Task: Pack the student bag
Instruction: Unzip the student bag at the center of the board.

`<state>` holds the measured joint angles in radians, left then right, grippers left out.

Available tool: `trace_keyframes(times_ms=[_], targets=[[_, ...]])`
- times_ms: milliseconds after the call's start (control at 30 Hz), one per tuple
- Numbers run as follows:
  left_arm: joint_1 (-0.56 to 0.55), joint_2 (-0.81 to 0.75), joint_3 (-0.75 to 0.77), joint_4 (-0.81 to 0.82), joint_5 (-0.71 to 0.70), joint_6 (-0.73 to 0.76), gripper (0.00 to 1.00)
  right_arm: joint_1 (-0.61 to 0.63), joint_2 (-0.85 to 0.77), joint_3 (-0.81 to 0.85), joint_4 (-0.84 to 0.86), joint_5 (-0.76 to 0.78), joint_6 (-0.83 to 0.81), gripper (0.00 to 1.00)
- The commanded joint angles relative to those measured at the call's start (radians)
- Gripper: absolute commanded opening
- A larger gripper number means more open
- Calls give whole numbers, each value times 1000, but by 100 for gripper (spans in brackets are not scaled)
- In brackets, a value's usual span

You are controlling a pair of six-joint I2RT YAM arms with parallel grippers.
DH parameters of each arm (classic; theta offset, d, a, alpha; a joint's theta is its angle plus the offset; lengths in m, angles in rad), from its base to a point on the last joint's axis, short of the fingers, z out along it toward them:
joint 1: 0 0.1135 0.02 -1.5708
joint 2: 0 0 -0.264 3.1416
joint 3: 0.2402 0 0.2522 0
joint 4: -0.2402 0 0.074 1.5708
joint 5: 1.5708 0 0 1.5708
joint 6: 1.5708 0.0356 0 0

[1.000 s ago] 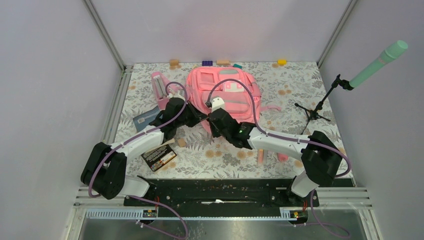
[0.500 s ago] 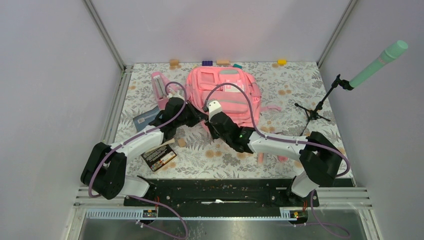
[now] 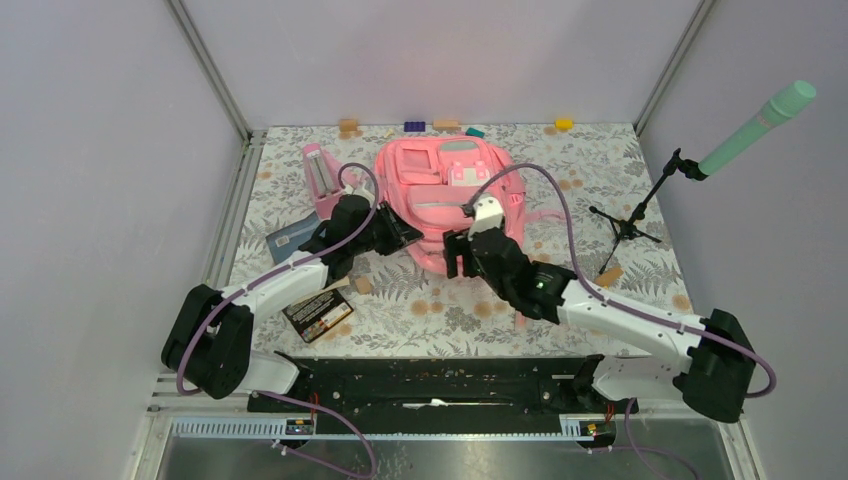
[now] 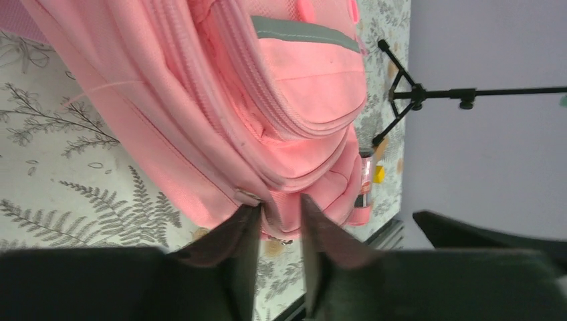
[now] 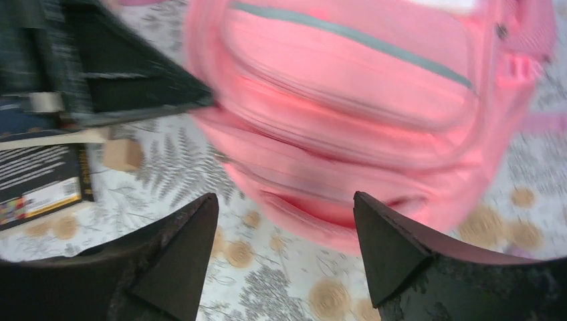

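Observation:
The student bag, a soft pink backpack with grey trim, lies flat at the back middle of the table. My left gripper is at its near left corner. In the left wrist view the gripper has its jaws a little apart, with a fold of the bag's edge between the tips. My right gripper hovers at the bag's near edge. In the right wrist view it stands wide open with nothing between the fingers, and the bag is just ahead.
A pink triangular stand and a blue card lie left of the bag. A black book and a wooden block sit under the left arm. A microphone tripod stands at right. Small blocks line the far edge.
The right gripper opened wide, and its arm drew back from the bag and swung to the right. The left jaws parted slightly at the bag's corner.

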<state>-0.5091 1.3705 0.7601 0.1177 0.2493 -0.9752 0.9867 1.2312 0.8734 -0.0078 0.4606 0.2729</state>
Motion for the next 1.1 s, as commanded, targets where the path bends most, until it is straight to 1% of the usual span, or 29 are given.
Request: trace_keyframes(times_ms=[0,67,100,133,167,233,333,500,633,700,767,900,1067], targets=[[-7,-34,45,61,-23,75,33,-84,-85,-98,-123,56,172,83],[-9,-56,34,57,-54,92,58,-127,-117,-137,-124,31,237,85],[-14,-72,28,56,-72,103,68,-143,-130,-155,-124,22,262,86],[-18,-93,21,53,-94,117,76,-155,-142,-167,-121,20,282,87],[-22,-114,12,51,-118,140,81,-163,-151,-176,-119,30,306,89],[-30,-168,-16,57,-153,188,87,-178,-161,-195,-102,51,355,93],[-40,-262,-108,91,-169,262,95,-210,-160,-222,-51,58,432,95],[-81,-406,-284,188,-142,346,97,-228,-132,-261,39,119,597,96],[-136,-443,-366,222,-153,384,97,-241,-125,-311,49,165,750,96],[-160,-424,-372,211,-180,396,97,-243,-113,-341,72,158,825,96],[-173,-375,-367,219,-195,397,97,-243,-77,-351,116,130,857,96],[-178,-257,-337,265,-173,400,97,-257,13,-327,145,70,881,95],[-178,-158,-302,278,-214,411,96,-265,65,-356,216,43,911,95]])
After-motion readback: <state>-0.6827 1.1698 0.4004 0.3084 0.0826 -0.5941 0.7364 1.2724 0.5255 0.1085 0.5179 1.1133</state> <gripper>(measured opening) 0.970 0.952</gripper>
